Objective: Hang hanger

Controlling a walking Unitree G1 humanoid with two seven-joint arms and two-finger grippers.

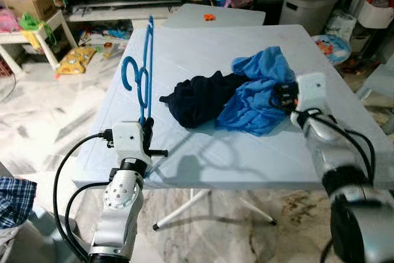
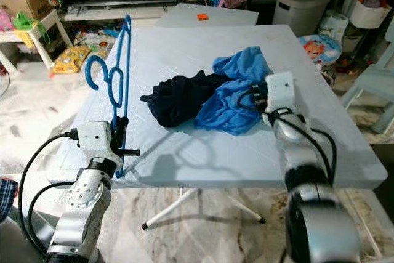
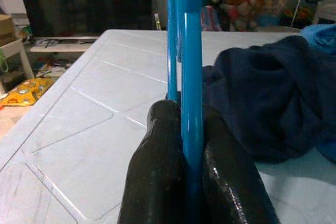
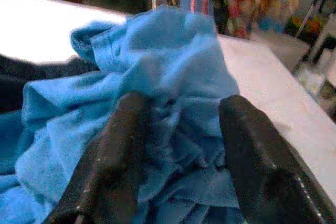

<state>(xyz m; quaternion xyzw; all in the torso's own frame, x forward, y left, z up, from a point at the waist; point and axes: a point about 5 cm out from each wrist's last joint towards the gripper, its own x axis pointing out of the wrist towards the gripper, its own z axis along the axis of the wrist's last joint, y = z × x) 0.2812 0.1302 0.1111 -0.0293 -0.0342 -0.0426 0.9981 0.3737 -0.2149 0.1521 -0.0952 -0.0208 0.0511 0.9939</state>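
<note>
A blue plastic hanger (image 1: 143,72) stands upright at the table's near left edge, its hook (image 1: 130,71) pointing left. My left gripper (image 3: 191,145) is shut on the hanger's bar (image 3: 191,103), black fingers (image 3: 157,166) pinching it from both sides. A light blue garment (image 1: 255,93) lies crumpled on the table, overlapping a dark navy garment (image 1: 200,98) to its left. My right gripper (image 4: 181,145) is open, its fingers (image 4: 118,156) straddling a fold of the blue cloth (image 4: 173,77).
The white folding table (image 1: 203,47) fills the middle. Behind it stand a smaller white table (image 1: 212,15) with an orange toy, a grey bin (image 1: 308,4) and toy clutter. A plaid cloth (image 1: 13,198) shows at the lower left.
</note>
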